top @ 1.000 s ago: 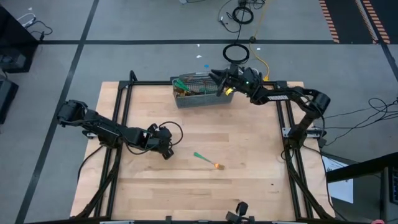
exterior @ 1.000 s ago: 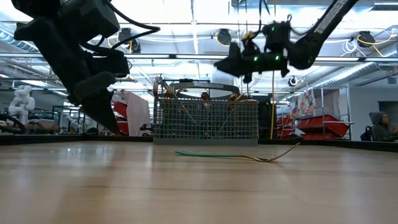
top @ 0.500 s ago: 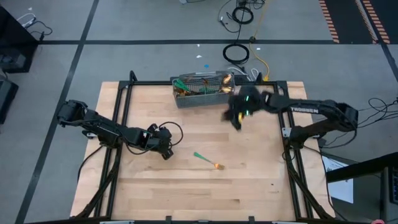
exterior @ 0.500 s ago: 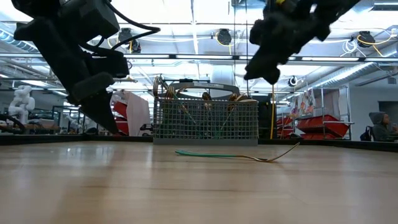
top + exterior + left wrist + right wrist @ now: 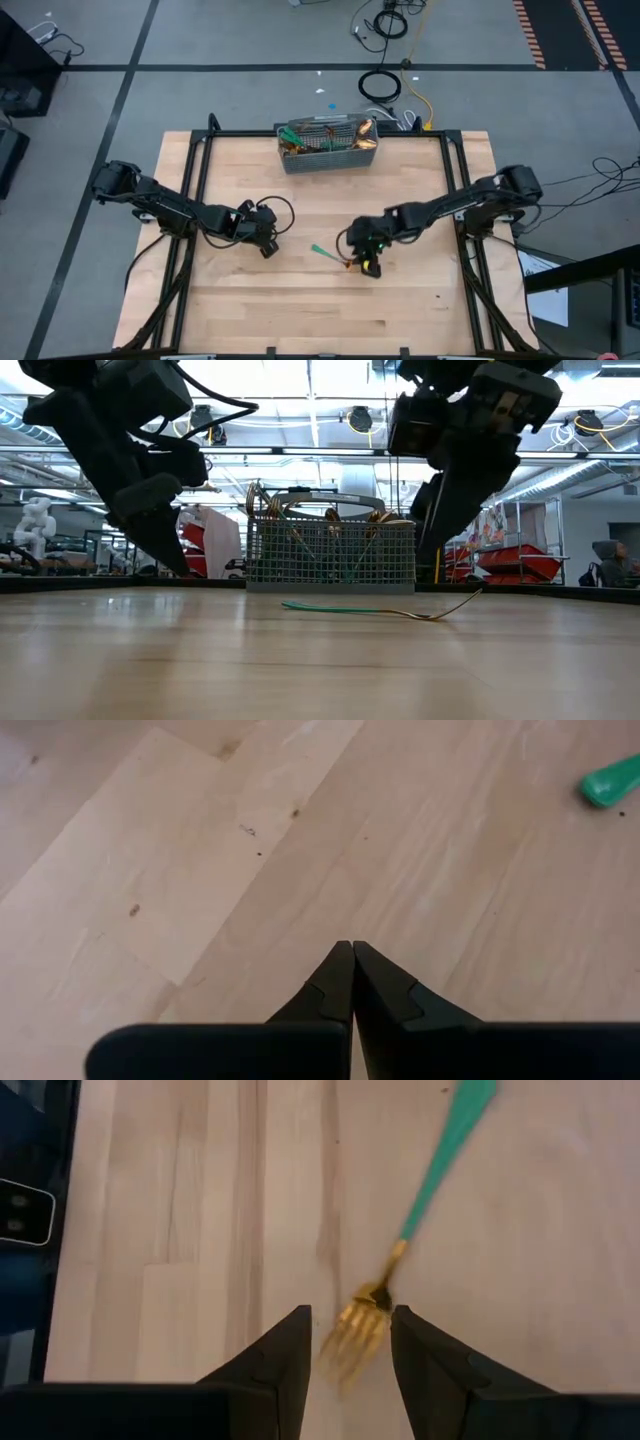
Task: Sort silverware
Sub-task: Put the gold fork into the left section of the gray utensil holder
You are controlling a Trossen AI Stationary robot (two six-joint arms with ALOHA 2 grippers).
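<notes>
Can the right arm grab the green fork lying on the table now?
Probably yes. The right gripper is right over the fork, its open fingers either side of the gold prongs, and nothing lies between them. The left gripper waits off to the side, shut.

A fork with a teal-green handle and shiny gold tines lies near the middle of the high view, on a table of pale blond wood with light and darker plank stripes. At upper centre stands a grey wire-mesh basket holding gold and green cutlery. Both arms are black; the right gripper has dark fingers, and so does the left gripper. The floor around is grey with black lines, and orange-striped tape shows at upper right.
</notes>
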